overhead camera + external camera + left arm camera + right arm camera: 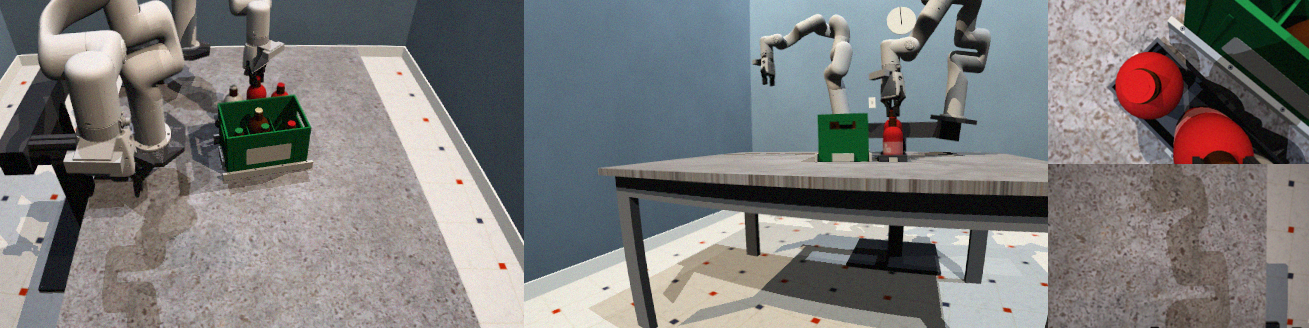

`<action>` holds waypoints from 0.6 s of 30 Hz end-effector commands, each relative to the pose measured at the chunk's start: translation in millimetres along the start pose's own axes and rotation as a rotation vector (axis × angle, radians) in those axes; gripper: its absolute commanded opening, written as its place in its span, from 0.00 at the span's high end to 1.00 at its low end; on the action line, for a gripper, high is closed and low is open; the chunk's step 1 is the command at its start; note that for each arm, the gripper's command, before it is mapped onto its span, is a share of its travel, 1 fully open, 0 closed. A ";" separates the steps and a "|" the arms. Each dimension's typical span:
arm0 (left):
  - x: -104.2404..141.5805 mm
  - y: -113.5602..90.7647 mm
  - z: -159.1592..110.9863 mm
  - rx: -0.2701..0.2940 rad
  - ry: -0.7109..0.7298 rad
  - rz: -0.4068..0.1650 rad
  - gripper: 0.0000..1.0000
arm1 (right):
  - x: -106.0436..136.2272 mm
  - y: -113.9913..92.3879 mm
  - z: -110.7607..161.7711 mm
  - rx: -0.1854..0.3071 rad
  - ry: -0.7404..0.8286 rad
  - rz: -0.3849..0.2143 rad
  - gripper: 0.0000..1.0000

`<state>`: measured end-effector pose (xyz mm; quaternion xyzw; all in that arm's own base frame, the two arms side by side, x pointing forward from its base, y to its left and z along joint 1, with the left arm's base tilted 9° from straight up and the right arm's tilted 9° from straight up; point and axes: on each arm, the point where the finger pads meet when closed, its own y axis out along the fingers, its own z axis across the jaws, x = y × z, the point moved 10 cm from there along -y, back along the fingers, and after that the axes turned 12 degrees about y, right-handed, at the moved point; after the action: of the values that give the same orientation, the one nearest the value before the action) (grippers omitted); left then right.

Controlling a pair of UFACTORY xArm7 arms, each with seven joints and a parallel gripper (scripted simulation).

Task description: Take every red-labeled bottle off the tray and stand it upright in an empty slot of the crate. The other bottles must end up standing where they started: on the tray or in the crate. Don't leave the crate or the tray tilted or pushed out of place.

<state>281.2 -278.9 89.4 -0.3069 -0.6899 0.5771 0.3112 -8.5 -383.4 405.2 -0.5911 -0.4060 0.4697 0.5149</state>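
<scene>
My left gripper (pixel 257 74) (pixel 893 111) (pixel 1223 159) is shut on the neck of the middle red bottle (pixel 256 92) (pixel 1213 133), which is upright and looks raised slightly above the dark tray (pixel 881 158) (pixel 1194 89). Another red bottle (pixel 280 90) (pixel 893 136) (pixel 1149 86) stands at the tray's end. A pale, dark-capped bottle (pixel 233 95) is at the other end. The green crate (pixel 237 155) (pixel 844 142) (pixel 1205 33) holds green-capped bottles, a brown bottle (pixel 258 120) and a red-capped one (pixel 291 124); its front wall hides their labels. My right gripper (pixel 768 83) is open and empty, away from the crate.
A pale strip (pixel 265 171) runs along the crate's base, and another (pixel 1230 67) lies between crate and tray. The crate walls rise close beside the tray. The right wrist view shows table top (pixel 1121 237) and its edge.
</scene>
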 end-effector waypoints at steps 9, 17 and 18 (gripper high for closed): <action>-0.8 -6.3 0.0 0.000 0.000 0.003 1.00 | -0.6 -1.5 -0.1 -0.001 0.000 0.004 0.00; -0.7 -7.2 0.0 0.000 0.000 0.003 1.00 | -0.6 -1.5 -0.1 -0.001 0.000 0.004 0.00; -0.7 -7.2 0.0 0.000 0.000 0.003 1.00 | -0.6 -1.5 -0.1 -0.001 0.000 0.004 0.00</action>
<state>280.7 -279.6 95.4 -0.3067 -0.6899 0.5771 0.3114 -8.5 -383.4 405.2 -0.5911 -0.4060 0.4697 0.5149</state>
